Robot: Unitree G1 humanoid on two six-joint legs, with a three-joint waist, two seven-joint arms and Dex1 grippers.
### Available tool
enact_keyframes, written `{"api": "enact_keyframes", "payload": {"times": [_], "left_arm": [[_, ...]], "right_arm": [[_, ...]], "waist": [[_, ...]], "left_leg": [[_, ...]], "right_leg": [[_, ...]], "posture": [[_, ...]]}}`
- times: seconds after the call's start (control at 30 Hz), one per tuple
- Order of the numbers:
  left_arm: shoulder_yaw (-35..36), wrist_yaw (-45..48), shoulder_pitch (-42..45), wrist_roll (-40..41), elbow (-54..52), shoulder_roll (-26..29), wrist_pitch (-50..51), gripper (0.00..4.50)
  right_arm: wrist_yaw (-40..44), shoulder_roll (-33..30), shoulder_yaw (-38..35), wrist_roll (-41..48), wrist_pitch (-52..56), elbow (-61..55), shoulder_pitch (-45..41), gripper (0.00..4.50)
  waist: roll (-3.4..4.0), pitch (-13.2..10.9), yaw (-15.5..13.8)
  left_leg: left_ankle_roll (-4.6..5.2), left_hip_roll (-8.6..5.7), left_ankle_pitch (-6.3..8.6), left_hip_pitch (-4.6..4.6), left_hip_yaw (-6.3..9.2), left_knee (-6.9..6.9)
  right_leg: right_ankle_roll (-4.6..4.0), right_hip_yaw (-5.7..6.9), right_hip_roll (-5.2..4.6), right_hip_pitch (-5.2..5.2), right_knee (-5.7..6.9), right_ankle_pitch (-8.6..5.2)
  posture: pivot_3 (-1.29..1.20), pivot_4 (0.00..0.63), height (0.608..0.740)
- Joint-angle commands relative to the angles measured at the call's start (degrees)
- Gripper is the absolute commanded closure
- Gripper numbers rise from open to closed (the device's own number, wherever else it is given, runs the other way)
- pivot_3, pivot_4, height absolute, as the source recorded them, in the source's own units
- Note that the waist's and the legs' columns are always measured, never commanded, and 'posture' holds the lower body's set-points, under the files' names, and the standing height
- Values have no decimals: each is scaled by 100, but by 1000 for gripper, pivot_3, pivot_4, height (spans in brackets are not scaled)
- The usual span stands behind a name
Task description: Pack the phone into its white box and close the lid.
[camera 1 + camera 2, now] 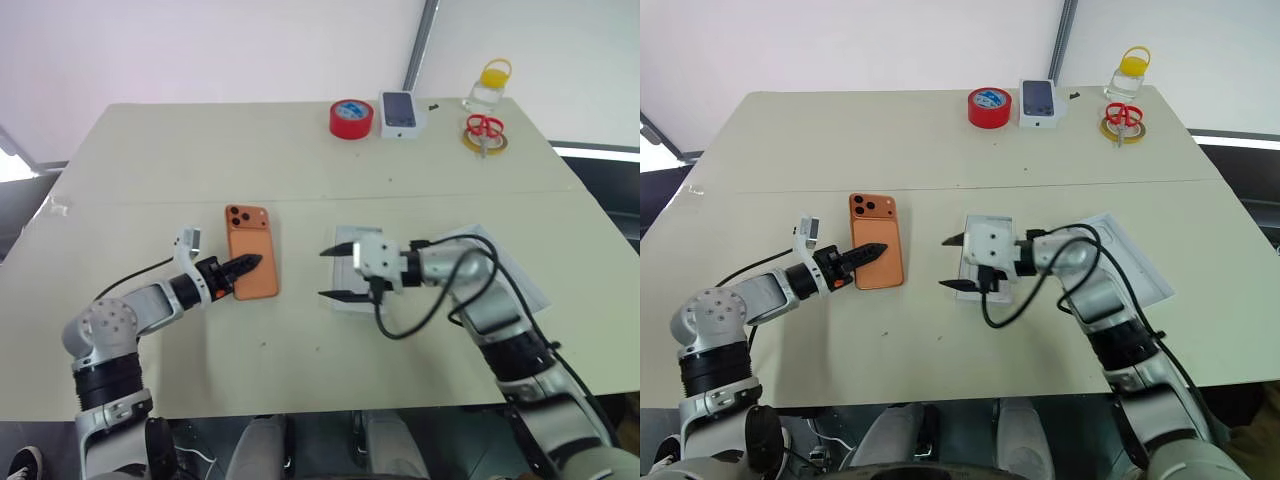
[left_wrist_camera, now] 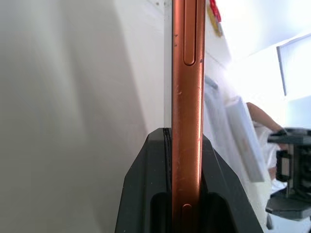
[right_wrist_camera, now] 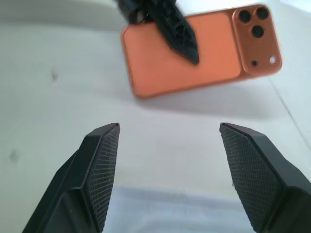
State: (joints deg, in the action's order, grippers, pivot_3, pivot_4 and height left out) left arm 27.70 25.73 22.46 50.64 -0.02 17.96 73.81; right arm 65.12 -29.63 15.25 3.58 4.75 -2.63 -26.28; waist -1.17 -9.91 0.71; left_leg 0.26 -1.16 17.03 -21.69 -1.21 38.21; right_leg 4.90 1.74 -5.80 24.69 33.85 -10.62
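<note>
Orange flat phone (image 1: pixel 250 250) is pinched by the left claw (image 1: pixel 245 266), ready to carry; the right claw (image 1: pixel 335 273) gapes, empty.

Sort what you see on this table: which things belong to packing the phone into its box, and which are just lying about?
Belongs to the job:
- phone, clamped by the left gripper
- white box parts under the open right gripper

Lying about, far edge:
- red tape roll
- small dark-topped box
- red scissors on a yellow ring
- yellow-capped bottle
</note>
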Motion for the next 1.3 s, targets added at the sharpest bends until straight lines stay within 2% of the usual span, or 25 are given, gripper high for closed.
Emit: {"api": "enact_keyframes", "payload": {"times": [0.03,0.43,0.5,0.57,0.97,1.07,1.13,1.17,1.3], "left_arm": [[-53,46,130,290,-177,-44,-26,4500],[-40,-172,236,751,-79,-327,246,4500],[-70,-189,230,767,-79,-291,232,4500],[-55,-206,241,844,-56,-279,278,4500],[-89,-336,289,948,-44,-270,286,4500],[-79,-367,290,986,-47,-275,286,4500],[-79,-389,282,1019,-60,-275,290,4500],[-66,-405,283,1041,-59,-271,297,4500],[-13,-462,292,1112,-26,-260,299,4500]], "right_arm": [[103,-295,-160,177,-224,-353,310,1090],[-98,-793,-317,274,-267,-655,1006,1090],[-116,-817,-324,314,-251,-700,1074,1607],[-179,-833,-293,237,-293,-728,1134,2406],[-255,-851,-249,234,-306,-592,1214,2406],[-283,-843,-213,169,-320,-481,1194,3308],[-292,-865,-177,96,-373,-432,1202,4286],[-302,-879,-150,34,-406,-395,1196,4437],[-340,-800,-175,143,-266,-452,1116,4437]], "waist": [[-6,-4,-2],[-43,-27,-17],[-43,-27,-13],[-43,-27,-17],[-44,-28,-23],[-44,-28,-24],[-44,-28,-23],[-43,-28,-23],[-44,-28,-23]], "left_leg": [[0,0,0,-1,0,0],[3,4,-2,-5,1,2],[3,5,-1,-8,1,1],[3,5,-2,-8,1,2],[3,7,-2,-8,2,2],[3,7,-2,-9,2,2],[3,7,-2,-8,1,2],[3,7,-2,-8,2,2],[3,7,-2,-8,2,2]], "right_leg": [[0,0,0,0,0,0],[-1,0,5,-6,-24,-1],[-1,0,6,-7,-31,-1],[-1,0,7,-7,-32,-1],[-3,0,10,-8,-36,-2],[-3,0,10,-9,-37,-2],[-3,0,10,-10,-37,-2],[-3,0,11,-10,-36,-2],[-3,0,11,-11,-36,-1]], "posture": [[0,150,740],[0,150,740],[0,150,740],[0,150,740],[0,150,740],[0,150,740],[0,150,740],[0,150,740],[0,150,740]]}}
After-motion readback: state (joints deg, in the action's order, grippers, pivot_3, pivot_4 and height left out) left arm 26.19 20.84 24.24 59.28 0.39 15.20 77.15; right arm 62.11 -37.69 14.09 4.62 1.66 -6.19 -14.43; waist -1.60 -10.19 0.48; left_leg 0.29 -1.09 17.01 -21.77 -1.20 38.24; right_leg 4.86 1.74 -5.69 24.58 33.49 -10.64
